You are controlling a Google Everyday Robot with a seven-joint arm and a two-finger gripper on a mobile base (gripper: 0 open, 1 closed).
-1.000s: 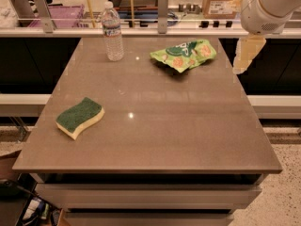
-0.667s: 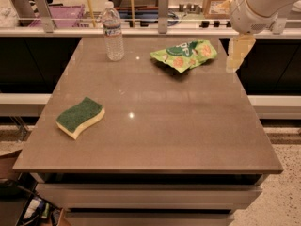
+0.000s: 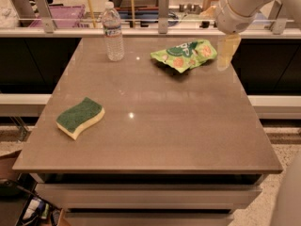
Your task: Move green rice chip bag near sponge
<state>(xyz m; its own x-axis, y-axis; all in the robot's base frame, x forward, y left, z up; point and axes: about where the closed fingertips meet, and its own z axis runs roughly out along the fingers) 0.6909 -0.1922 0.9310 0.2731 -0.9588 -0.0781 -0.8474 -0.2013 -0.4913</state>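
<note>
We are only starting: our gripper, fully open, hangs beside the green rice chip bag, far from the sponge.

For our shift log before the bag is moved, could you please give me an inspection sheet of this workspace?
Surface: brown table, with a few light glints.
Job's things: green rice chip bag lies crumpled at the far right; sponge lies near the front left, green side up; the two are well apart.
Clutter: water bottle, upright, at the far side, left of the bag.
Grippers: gripper hangs at the table's far right edge, just right of the bag, holding nothing.
Cables: some beyond the ledge and at the lower left, off the table.
Surroundings: white ledge behind the table; purple basket beyond it.
</note>
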